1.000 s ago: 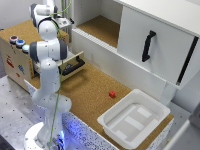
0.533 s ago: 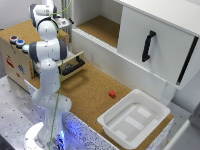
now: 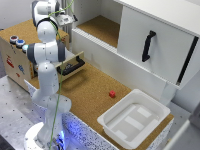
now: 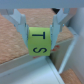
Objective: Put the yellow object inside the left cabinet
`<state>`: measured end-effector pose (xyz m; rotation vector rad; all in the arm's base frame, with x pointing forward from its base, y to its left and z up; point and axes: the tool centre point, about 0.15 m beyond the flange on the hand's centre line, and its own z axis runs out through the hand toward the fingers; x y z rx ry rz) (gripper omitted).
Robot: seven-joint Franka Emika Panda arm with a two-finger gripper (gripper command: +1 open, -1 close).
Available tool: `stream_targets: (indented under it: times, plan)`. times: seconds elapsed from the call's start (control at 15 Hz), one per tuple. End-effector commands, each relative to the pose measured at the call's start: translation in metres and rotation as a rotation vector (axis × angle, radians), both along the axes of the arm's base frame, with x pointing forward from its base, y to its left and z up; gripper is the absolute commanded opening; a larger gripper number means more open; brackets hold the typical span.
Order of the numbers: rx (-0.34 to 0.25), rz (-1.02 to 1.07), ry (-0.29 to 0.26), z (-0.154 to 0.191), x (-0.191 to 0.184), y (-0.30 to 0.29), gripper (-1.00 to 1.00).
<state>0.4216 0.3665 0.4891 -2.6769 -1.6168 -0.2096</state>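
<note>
Cork-brown matting covers the worktop point(image 3: 92, 92) in the exterior view, and the same cork lines the floor of the left cabinet point(image 3: 102, 27), an open white-walled compartment whose white door panel point(image 3: 152, 42) with its black vertical handle point(image 3: 147, 46) sits toward the exterior view's right. My arm point(image 3: 46, 65) rises from a pale perforated base plate point(image 3: 15, 107) at the exterior view's left, and my gripper point(image 3: 66, 20) is up near the cabinet's open mouth, too small there for me to tell how my jaws stand. Beside the arm is a light-wood drawer box point(image 3: 70, 64) with a black handle. A small red cube point(image 3: 112, 93) lies on the cork, near a white plastic tray point(image 3: 134, 120) that sits at the worktop's near corner. In the wrist view, my fingers point(image 4: 21, 24) are closed partway onto the yellow object point(image 4: 39, 41), a bright block marked with black letters, gripped from both sides above cork floor and a white cabinet wall point(image 4: 30, 72).
</note>
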Motion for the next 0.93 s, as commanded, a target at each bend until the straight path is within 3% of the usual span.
stream_targets:
  times: [0.0,0.07,0.13,0.27,0.47,0.67,0.73,0.87]
  plan:
    - [0.040,-0.328,-0.073,-0.016,0.047,-0.055,-1.00]
    - [0.055,-0.417,-0.076,-0.012,0.061,-0.062,-1.00]
    - [-0.004,-0.474,-0.130,-0.008,0.075,-0.064,-1.00]
    - [-0.057,-0.594,-0.166,-0.002,0.104,-0.069,-1.00]
    - [-0.058,-0.757,-0.190,0.008,0.138,-0.083,-1.00]
    - [0.042,-0.966,-0.182,0.014,0.168,-0.114,-1.00]
    - [0.108,-1.021,-0.156,0.012,0.178,-0.124,-1.00]
    - [0.134,-1.076,-0.146,0.006,0.198,-0.134,-1.00]
